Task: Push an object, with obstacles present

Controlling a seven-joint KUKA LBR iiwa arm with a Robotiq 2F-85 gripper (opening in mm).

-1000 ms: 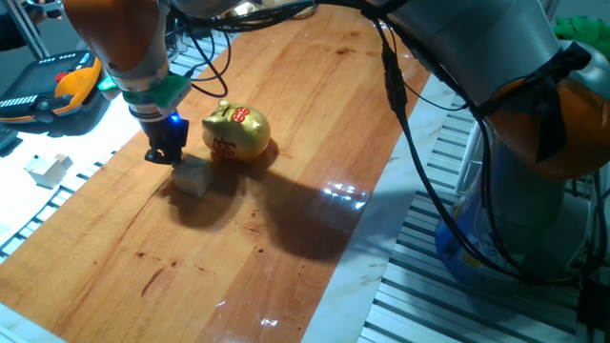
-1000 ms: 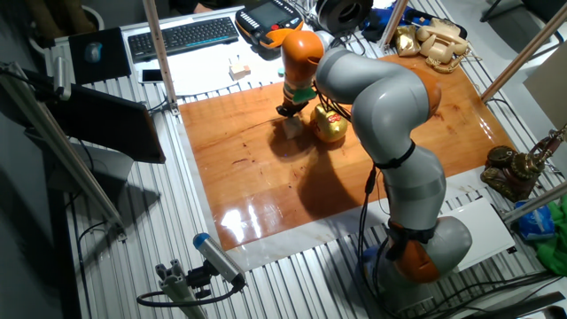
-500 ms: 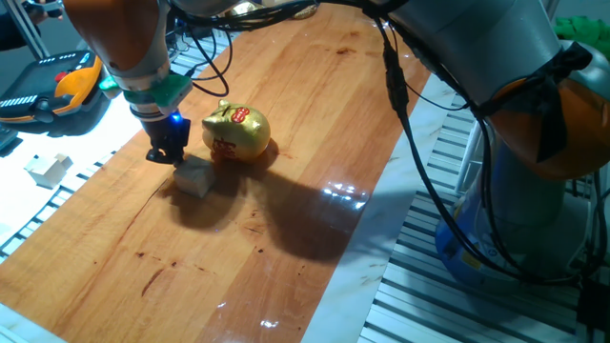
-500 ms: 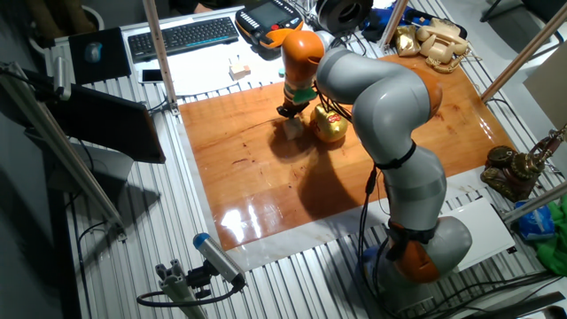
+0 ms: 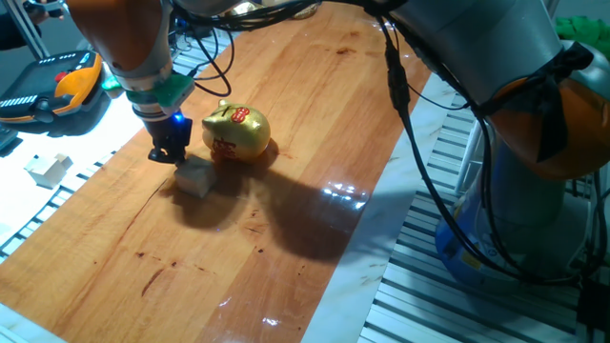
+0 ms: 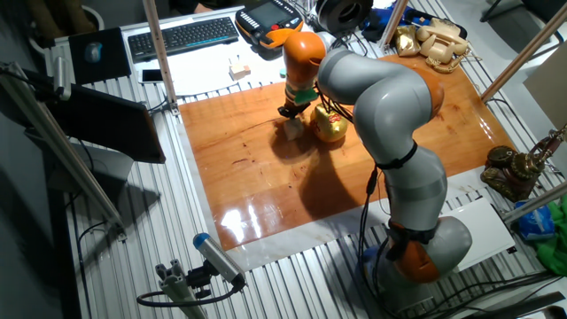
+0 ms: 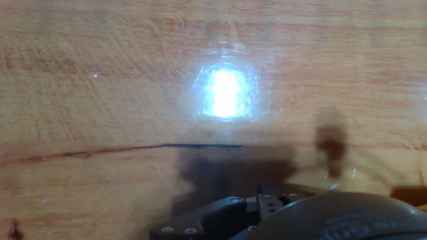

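Glossy wooden board (image 5: 286,248) covers the desk, its near part bare apart from dark grain marks and the arm's shadow. Farther in sits the small pale cube (image 5: 193,177), flat on the board, and the hand (image 5: 168,155) stands just behind it, pointing straight down with its dark tip touching or nearly touching the cube's far upper edge; a blue light glows above the fingers. Whether the fingers are parted or together cannot be told from any view, and the hand view shows only blurred wood, a bright glare and a dark crack line. Just beside the cube, to its right and slightly farther back, lies the golden piggy bank (image 5: 235,131) with red markings, close to the cube but apart from it. Beyond the board's left edge, on the white surface, a similar pale block (image 5: 47,169) rests well apart, and farther still lies an orange-and-black controller (image 5: 57,88). From the other fixed view, a keyboard (image 6: 182,35) sits past the board
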